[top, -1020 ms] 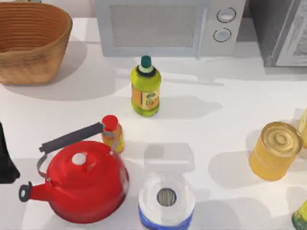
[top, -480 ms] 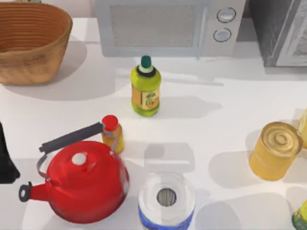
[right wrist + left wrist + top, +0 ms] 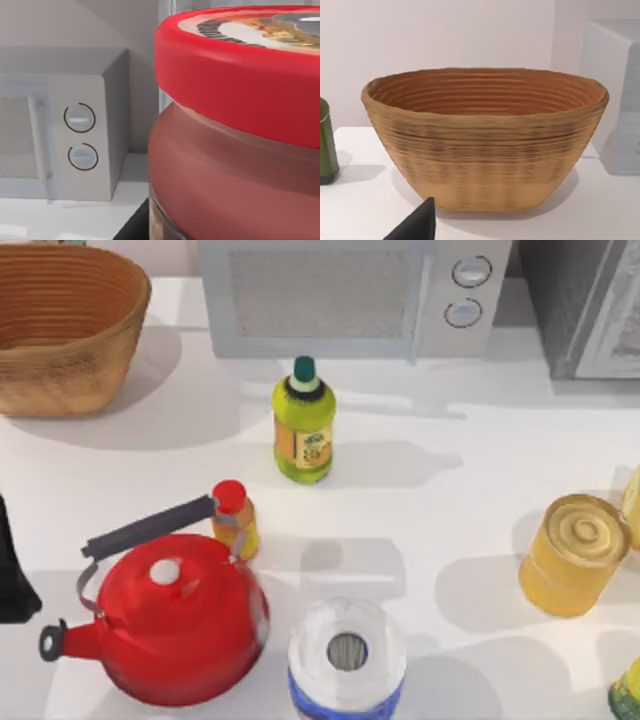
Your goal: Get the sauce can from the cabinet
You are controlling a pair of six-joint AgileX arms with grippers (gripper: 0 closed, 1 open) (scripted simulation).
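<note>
The sauce can, with a red rim, a printed lid and a reddish-brown body, looms very close in the right wrist view. A dark finger of my right gripper lies against its base, and the gripper looks shut on it. The cabinet, dark grey with a pale door panel, stands at the table's far right corner. My left arm is parked at the left edge. One dark fingertip of it shows in front of the basket.
A light grey microwave stands at the back, a wicker basket at the back left. A green bottle, a small red-capped bottle, a red kettle, a paper roll and a yellow can stand on the table.
The faint shadows on the table's front right have shifted a little. No object on the table and not the left arm has moved.
</note>
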